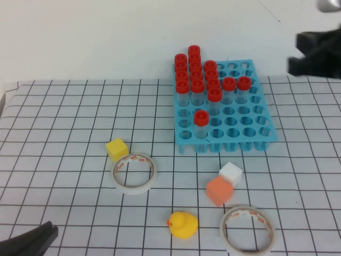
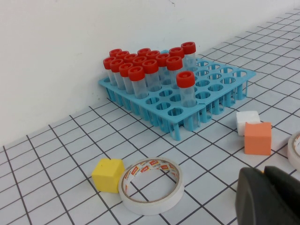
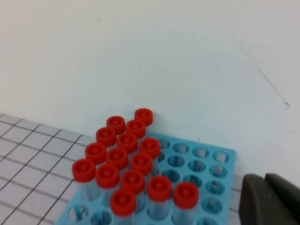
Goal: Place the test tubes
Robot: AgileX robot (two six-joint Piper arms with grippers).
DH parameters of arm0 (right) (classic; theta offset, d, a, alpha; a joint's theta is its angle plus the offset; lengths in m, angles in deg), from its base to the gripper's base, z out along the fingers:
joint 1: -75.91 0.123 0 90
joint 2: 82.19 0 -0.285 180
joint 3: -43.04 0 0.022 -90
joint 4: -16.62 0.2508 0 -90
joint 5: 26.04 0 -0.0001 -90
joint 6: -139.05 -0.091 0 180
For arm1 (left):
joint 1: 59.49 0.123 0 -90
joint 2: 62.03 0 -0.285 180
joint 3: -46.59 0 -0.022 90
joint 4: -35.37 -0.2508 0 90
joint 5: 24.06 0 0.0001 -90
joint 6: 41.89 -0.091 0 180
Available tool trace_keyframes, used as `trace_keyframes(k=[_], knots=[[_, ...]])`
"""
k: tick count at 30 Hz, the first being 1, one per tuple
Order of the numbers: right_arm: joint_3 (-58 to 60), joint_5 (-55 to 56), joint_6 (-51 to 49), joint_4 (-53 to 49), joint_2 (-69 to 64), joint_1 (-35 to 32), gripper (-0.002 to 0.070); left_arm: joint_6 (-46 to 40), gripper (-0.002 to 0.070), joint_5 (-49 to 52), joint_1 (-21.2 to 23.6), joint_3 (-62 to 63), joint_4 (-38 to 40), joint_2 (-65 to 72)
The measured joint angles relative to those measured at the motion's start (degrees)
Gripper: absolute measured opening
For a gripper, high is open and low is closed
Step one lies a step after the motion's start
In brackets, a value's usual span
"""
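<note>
Starting at the near edge of the table [image 1: 64, 122], which is covered by a white sheet ruled with a black grid, the left gripper [image 1: 33, 237] is seen low at the near left corner, its jaws pressed together and nothing held. Near it along the front, a yellow duck [image 1: 183, 224] and a roll of tape [image 1: 248, 229] are set side by side, apart from each other. Just beyond them an orange cube [image 1: 219, 191] is found touching a white cube [image 1: 231, 173]. Farther left, a second tape roll [image 1: 134, 172] is laid flat with a yellow cube [image 1: 117, 149] just beside it. Beyond these the blue rack [image 1: 234, 145] is placed. One red-capped tube [image 1: 201, 122] is stood alone near its front left, and the other test tubes [image 1: 196, 77] are clustered upright in its far left holes. The right gripper [image 1: 314, 53] is held raised at the far right, jaws closed and empty. The scene is closed off by a plain white wall [image 1: 106, 37].
</note>
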Motion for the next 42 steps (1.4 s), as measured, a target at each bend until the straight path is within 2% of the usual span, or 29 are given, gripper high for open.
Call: trace_keyframes(k=[7, 11, 19, 30, 39, 42], knots=[[16.7, 0.5, -0.1, 0.1, 21.3, 0.0, -0.0001, 0.0, -0.0001, 0.0, 0.0, 0.0, 0.0, 0.0], [23.1, -2.6, -0.1, 0.1, 32.7, 0.0, -0.0001, 0.0, -0.0001, 0.0, 0.0, 0.0, 0.0, 0.0], [30.2, -15.3, -0.1, 0.1, 52.8, 0.0, -0.0001, 0.0, -0.0001, 0.0, 0.0, 0.0, 0.0, 0.0], [31.5, -43.7, -0.1, 0.0, 65.4, 0.0, -0.0001, 0.0, -0.0001, 0.0, 0.0, 0.0, 0.0, 0.0], [37.9, -44.8, -0.1, -1.7, 78.0, 0.0, -0.0001, 0.0, -0.0001, 0.0, 0.0, 0.0, 0.0, 0.0], [40.9, -41.5, -0.1, -3.6, 80.6, 0.0, -0.0001, 0.0, -0.0001, 0.0, 0.0, 0.0, 0.0, 0.0]])
